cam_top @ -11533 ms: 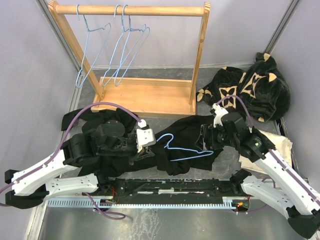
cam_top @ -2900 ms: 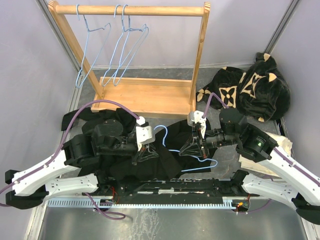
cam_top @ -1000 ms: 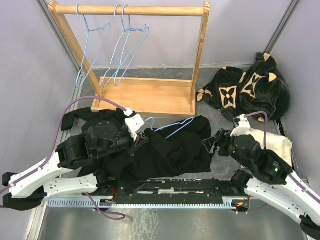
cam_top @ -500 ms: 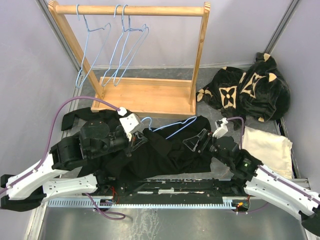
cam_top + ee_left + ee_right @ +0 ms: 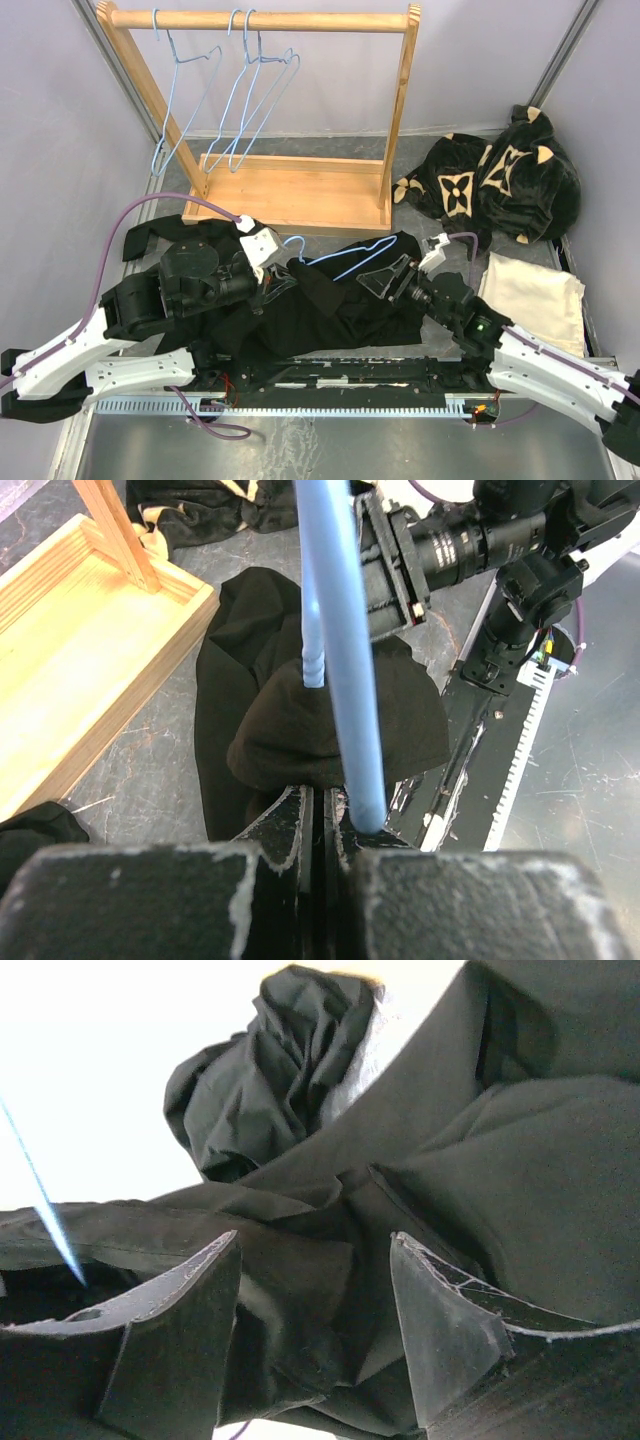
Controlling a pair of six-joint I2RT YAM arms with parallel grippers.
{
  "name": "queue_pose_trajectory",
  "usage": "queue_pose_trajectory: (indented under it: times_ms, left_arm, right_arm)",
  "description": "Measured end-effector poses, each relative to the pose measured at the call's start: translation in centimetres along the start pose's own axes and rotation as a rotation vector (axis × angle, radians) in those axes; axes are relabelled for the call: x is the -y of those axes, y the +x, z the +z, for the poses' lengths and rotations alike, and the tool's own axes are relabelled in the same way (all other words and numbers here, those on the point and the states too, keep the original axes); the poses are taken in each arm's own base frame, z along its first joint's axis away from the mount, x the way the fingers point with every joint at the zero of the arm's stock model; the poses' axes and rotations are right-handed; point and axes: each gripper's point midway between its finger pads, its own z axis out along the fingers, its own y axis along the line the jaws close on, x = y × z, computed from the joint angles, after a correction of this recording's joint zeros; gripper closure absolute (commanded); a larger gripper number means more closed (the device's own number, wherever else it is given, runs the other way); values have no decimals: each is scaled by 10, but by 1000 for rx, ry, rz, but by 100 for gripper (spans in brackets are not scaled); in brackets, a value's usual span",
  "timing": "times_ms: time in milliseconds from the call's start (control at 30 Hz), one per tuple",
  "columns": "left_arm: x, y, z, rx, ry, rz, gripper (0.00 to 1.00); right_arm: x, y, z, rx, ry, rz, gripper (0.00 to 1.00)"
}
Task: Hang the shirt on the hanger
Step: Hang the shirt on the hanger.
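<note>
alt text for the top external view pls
A black shirt lies crumpled with a light-blue wire hanger partly tucked inside. The left end effector is shut on the shirt near the hanger's hook; the right end effector, open, sits at the shirt's right edge. Behind stands a wooden rack with spare hangers.

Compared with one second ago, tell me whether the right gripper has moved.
Yes. In the top view the right gripper has swung left, away from the cream cloth, to the right edge of the shirt, below the right post of the wooden rack.
</note>
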Motion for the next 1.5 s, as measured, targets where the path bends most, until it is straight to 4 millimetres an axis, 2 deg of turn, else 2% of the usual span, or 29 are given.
queue_pose_trajectory:
  times_ms: [167, 267, 433, 500, 567, 800, 967, 1000, 1100, 1200, 1333, 1500]
  left_arm:
    - [0, -1, 2, 0, 1, 0, 97]
    - [0, 0, 2, -2, 1, 0, 97]
    - [0, 0, 4, -3, 1, 0, 97]
    - [0, -1, 4, 0, 0, 0, 97]
    - [0, -1, 4, 1, 0, 0, 97]
    - [0, -3, 1, 12, 1, -1, 97]
    - [0, -6, -5, 33, 3, -2, 97]
    - [0, -7, -6, 36, 3, -2, 97]
    - [0, -8, -9, 45, 4, -2, 97]
    - [0, -8, -10, 49, 4, -3, 97]
    - [0, -8, -10, 50, 4, -3, 97]
    - [0, -8, -10, 49, 4, -3, 97]
  right_arm:
    - [9, 22, 4, -99, 13, 6, 28]
    - [15, 30, 2, -125, 13, 16, 30]
    - [14, 32, 0, -129, -4, 40, 69]
    - [9, 30, 0, -117, -29, 52, 90]
    - [3, 27, 1, -102, -56, 66, 100]
    - [-3, 12, -2, -27, -83, 82, 100]
    - [-2, -15, -10, 84, -15, 55, 100]
    - [-1, -19, -11, 102, 0, 50, 99]
    - [1, -28, -13, 138, 31, 33, 70]
    - [4, -23, -11, 111, 49, 6, 42]
    - [0, -6, -8, 17, 21, -27, 23]
    - [-17, 5, -15, -54, -66, -41, 19]
